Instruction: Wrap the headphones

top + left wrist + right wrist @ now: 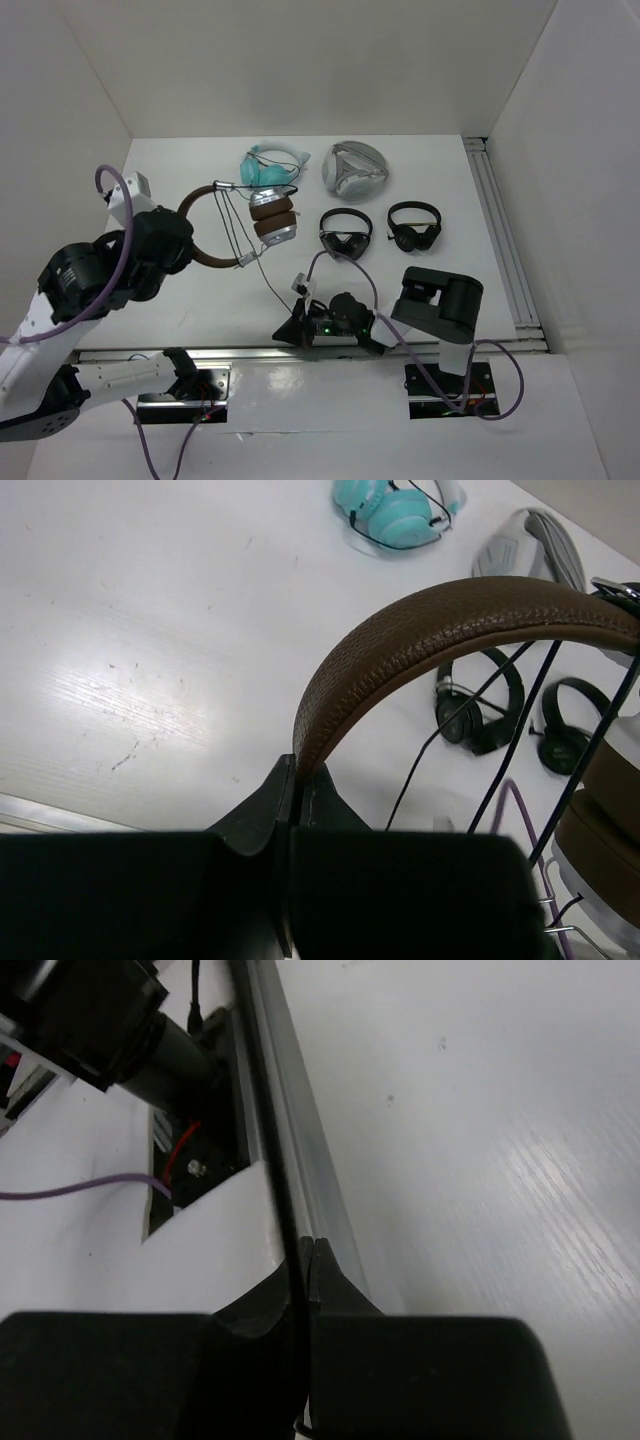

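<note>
The headphones have a brown headband (190, 210) and silver earcups with brown pads (273, 216), and are held up over the table's left middle. My left gripper (178, 245) is shut on the headband (450, 620), which comes out from between the jaws (296, 768). Both earcups hang at the right. Thin black cable strands cross the band's opening. The cable (272, 288) runs down to my right gripper (292, 328), near the front edge. In the right wrist view that gripper (310, 1245) is shut on the cable (268, 1110).
A teal pair (270, 165) and a grey case (355, 168) lie at the back. Two small black headphones (345, 232) (415, 225) lie at the middle right. A metal rail (505, 250) runs along the right side. Another rail (300, 1120) runs along the front edge.
</note>
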### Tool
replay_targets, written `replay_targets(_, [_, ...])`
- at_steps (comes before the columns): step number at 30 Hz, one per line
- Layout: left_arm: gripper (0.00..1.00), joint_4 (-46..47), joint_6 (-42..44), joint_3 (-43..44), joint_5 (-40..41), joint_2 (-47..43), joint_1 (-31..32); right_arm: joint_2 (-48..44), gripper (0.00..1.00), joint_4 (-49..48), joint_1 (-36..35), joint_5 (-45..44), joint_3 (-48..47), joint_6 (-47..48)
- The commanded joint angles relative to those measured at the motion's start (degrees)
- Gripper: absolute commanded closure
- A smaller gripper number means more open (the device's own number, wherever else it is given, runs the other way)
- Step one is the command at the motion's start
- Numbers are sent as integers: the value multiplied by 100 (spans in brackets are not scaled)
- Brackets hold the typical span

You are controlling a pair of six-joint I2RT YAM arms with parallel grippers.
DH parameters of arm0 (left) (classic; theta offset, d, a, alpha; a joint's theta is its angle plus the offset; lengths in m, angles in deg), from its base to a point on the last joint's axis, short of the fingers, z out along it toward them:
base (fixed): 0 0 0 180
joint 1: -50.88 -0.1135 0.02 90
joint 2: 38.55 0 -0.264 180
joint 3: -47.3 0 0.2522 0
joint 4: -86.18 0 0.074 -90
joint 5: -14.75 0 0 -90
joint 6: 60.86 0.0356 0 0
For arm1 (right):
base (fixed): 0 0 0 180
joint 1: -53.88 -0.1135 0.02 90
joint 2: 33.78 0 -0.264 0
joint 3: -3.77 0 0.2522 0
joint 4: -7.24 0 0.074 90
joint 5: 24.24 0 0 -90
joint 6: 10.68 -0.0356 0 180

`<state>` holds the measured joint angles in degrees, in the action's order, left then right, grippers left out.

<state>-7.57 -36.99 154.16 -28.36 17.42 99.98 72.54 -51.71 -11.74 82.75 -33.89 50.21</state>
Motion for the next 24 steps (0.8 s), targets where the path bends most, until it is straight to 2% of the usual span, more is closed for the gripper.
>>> replay_targets(1, [100, 729, 151, -19, 251, 142, -286, -717, 100, 102, -554, -1161, 70, 431])
replay_targets(2, [100, 843, 205, -90, 250, 212, -452, -849, 100, 421, -722, -1694, -26, 510])
replay_targets(3, [100, 1044, 258, -247, 250, 265, -541, -1094, 100, 1164, -1054, -1917, -123, 676])
replay_targets(7, [100, 1099, -22, -590, 250, 696, -823, -1631, 100, 2932, -1635, -2524, -852, 994])
replay_targets(12, [100, 1169, -243, -1258, 320, 1030, -1201, -2466, 100, 4315, -2252, -3298, -1467, 1336])
replay_targets(16, [100, 1345, -23, -1698, 198, 1083, -1517, -3212, 100, 5449, -2788, -4071, -2021, 1749])
replay_targets(19, [100, 1555, 494, -2127, -39, 1030, -1579, -3556, 100, 6538, -3061, -4678, -2522, 1960])
replay_targets(24, [100, 2074, 1426, -2559, -602, 1188, -1579, -4014, 100, 7120, -3114, -4951, -2979, 2329])
